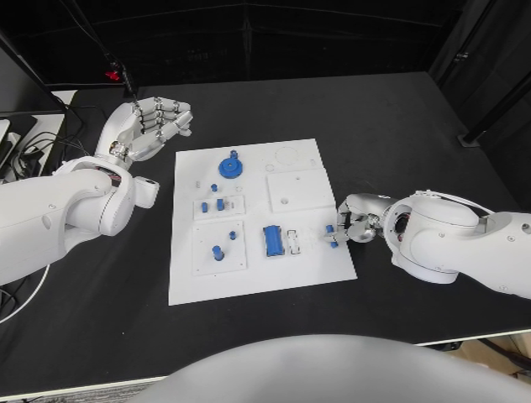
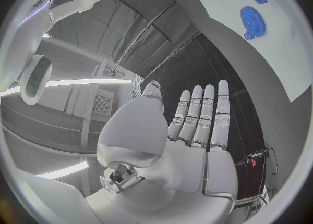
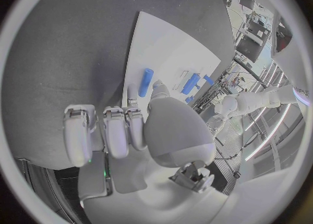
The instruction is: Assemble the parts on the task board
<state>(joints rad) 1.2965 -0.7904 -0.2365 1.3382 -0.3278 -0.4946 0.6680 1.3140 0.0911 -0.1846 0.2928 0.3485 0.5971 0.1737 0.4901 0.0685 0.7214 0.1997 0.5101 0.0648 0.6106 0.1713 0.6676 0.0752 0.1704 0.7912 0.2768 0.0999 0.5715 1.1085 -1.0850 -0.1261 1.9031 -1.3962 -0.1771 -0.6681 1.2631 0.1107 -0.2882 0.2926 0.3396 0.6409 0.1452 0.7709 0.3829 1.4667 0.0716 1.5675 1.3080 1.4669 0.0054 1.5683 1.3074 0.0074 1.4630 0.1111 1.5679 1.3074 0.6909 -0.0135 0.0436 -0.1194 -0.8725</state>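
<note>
- Hovering over the black surface [image 1: 399, 126] beyond the board's far-left corner, left robot hand [image 1: 156, 120] is flat, fingers straight and apart, holding nothing.
- White task board [image 1: 308, 269] mid-surface: blue gear [image 1: 230, 164] far left, small blue pegs nearby, blue block [image 1: 271, 241] nearer centre.
- Right robot hand [image 1: 353, 223] at board's right edge, fingers curled, pinching a small blue part [image 1: 331, 231].

Left hand [image 2: 176, 151] open, fingers [image 2: 205, 114] straight; blue gear [image 2: 250, 19] on task board [image 2: 287, 62].
</note>
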